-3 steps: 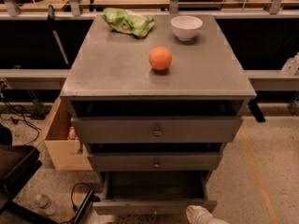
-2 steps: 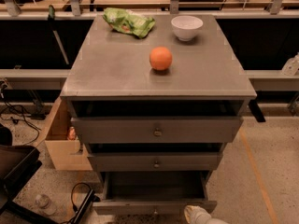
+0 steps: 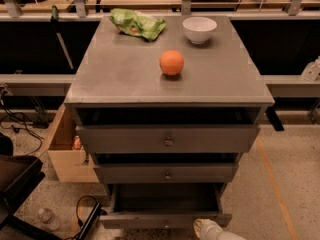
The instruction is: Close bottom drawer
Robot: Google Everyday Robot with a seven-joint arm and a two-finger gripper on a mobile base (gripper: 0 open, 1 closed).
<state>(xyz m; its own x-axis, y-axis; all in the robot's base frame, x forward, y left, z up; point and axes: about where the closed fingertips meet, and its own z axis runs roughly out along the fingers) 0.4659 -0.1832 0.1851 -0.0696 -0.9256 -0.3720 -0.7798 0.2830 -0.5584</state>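
The bottom drawer (image 3: 165, 218) of the grey cabinet (image 3: 167, 74) is pulled far out; its shallow grey tray looks empty and its thin front panel runs along the bottom edge of the camera view. My gripper (image 3: 207, 229) shows as a pale rounded tip at the bottom edge, just right of the drawer front's middle and right at the panel. The middle drawer (image 3: 166, 174) and top drawer (image 3: 167, 140) stand slightly out.
On the cabinet top lie an orange (image 3: 171, 62), a white bowl (image 3: 199, 29) and a green chip bag (image 3: 136, 23). A wooden box (image 3: 67, 151) stands at the cabinet's left. A plastic bottle (image 3: 48, 218), cables and a dark chair (image 3: 15, 181) are at lower left.
The gripper has shifted slightly left along the bottom drawer's front. The drawer and the things on top have not moved.
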